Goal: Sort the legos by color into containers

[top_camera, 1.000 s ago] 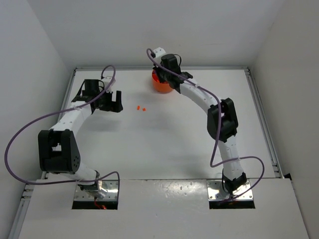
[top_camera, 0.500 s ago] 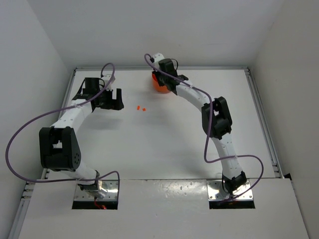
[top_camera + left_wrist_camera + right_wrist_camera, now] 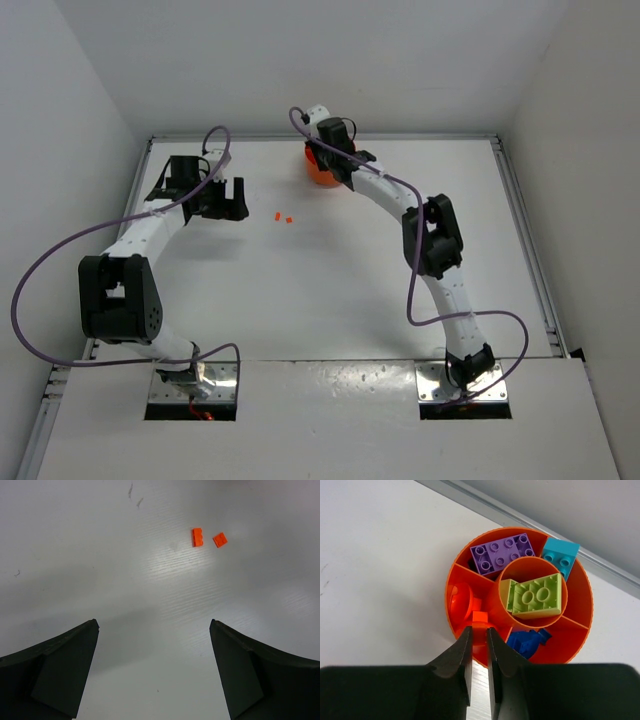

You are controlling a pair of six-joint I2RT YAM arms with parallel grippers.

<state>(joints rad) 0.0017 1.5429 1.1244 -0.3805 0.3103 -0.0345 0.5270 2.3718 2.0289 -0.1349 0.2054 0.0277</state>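
The orange dish (image 3: 577, 600) with its compartments fills the right wrist view. It holds a purple brick (image 3: 502, 553), a cyan brick (image 3: 560, 555), a lime green brick (image 3: 535, 596) in the centre cup, blue pieces (image 3: 526, 641) and a rounded orange piece (image 3: 462, 601). My right gripper (image 3: 479, 628) hangs over the orange compartment, jaws a narrow gap apart. A small orange square (image 3: 480, 617) sits just past the tips. Two orange legos (image 3: 198, 537) (image 3: 220, 540) lie on the table ahead of my wide-open, empty left gripper (image 3: 154, 625).
The dish (image 3: 318, 172) stands at the table's far edge, close to the back wall rail (image 3: 600, 562). The left gripper (image 3: 232, 203) hovers left of the two loose orange pieces (image 3: 282, 217). White walls enclose the table on three sides.
The right arm reached further over the dish, and its jaws have parted slightly. The left arm has not moved.
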